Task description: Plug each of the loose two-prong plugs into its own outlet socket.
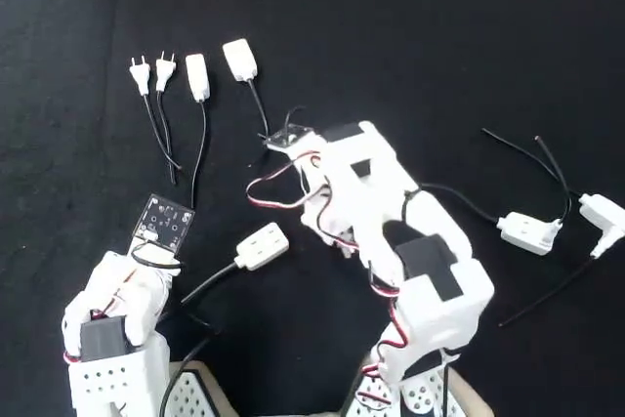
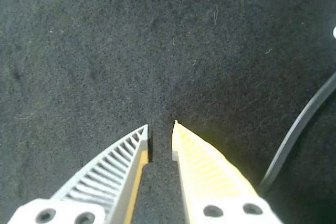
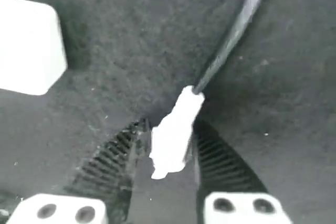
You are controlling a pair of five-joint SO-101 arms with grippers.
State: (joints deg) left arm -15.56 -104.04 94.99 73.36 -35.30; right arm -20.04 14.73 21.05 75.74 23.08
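Observation:
My right gripper (image 3: 169, 125) is shut on a small white plug (image 3: 173, 129), whose black cable (image 3: 236, 35) runs away over the cloth. A white outlet socket (image 3: 29, 45) lies just beyond it, apart from the plug. In the high view this socket (image 1: 262, 246) sits left of the right arm (image 1: 371, 192), which covers the gripper and plug. Two loose two-prong plugs (image 1: 140, 73) (image 1: 165, 69) lie at the far left beside two more white sockets (image 1: 196, 75) (image 1: 238, 58). My left gripper (image 2: 160, 126) hovers shut over bare black cloth, holding nothing.
The left arm (image 1: 117, 305) is folded back at the near left corner. At the right, two white connectors (image 1: 527, 231) (image 1: 604, 214) lie with tangled black cables. A black cable (image 2: 299, 129) runs beside the left gripper. Black cloth (image 1: 439, 56) covers the table.

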